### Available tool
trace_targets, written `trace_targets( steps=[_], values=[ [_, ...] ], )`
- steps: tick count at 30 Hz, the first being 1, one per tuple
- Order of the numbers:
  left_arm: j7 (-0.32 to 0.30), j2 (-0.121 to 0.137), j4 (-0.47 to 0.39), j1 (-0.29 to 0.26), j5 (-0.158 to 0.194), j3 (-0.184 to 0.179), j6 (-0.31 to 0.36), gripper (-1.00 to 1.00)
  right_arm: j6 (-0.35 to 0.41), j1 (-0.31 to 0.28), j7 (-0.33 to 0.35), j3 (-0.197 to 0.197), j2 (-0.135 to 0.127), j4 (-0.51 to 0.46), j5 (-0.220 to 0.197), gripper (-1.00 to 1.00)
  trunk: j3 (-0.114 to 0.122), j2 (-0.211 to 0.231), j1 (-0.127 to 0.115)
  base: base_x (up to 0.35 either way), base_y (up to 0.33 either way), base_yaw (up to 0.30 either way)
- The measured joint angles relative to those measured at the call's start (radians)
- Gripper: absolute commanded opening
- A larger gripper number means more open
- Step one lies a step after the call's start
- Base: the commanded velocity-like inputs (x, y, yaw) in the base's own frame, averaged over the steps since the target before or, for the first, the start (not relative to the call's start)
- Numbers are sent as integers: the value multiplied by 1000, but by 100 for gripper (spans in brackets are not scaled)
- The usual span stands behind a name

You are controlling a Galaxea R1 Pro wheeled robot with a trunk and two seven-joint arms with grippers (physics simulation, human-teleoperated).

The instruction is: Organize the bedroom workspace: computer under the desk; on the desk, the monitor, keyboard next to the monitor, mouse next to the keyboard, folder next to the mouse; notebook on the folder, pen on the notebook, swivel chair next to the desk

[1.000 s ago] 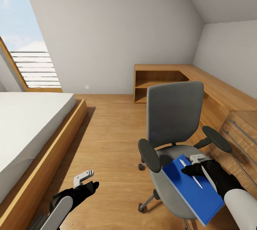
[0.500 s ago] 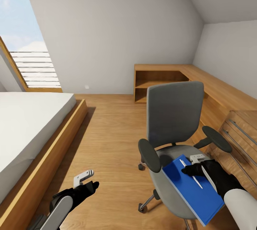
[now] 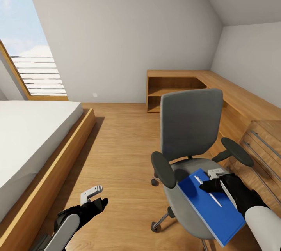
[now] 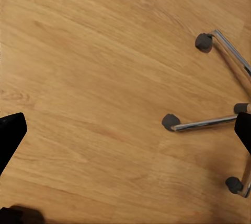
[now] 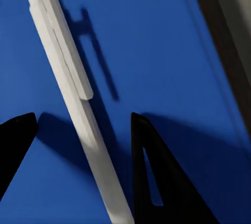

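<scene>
Straddling the pen (image 5: 78, 104) with jaws parted and not yet closed, the right gripper (image 5: 83, 145) hovers over the folder (image 3: 212, 208) on the swivel chair (image 3: 191, 126). Since a second ago the pen has shifted slightly; a grasp looks imminent. The left gripper (image 3: 93, 200) hangs open over the floor (image 4: 104, 78).

Swivel chair (image 3: 191, 126): matt grey cloth upholstery, black padded armrests, polished chrome base legs (image 4: 204, 124). Folder (image 3: 210, 208): smooth, matt blue cover. Pen (image 5: 78, 109): smooth white plastic. Floor (image 3: 117, 153): light wood, satin, visibly grained.
</scene>
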Motion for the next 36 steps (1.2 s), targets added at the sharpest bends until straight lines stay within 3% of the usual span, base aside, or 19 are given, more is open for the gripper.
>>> trace_targets(
  steps=[27, 36],
  values=[
    [1, 0, 0, 0, 0, 0, 0, 100, 67, 0, 1, -3, 0, -6, -1, -100, 0, 0, 0, 0, 0, 0],
    [1, 0, 0, 0, 1, -1, 0, 100, 84, 0, 5, 0, 1, -16, -21, -100, 0, 0, 0, 0, 0, 0]
  ],
)
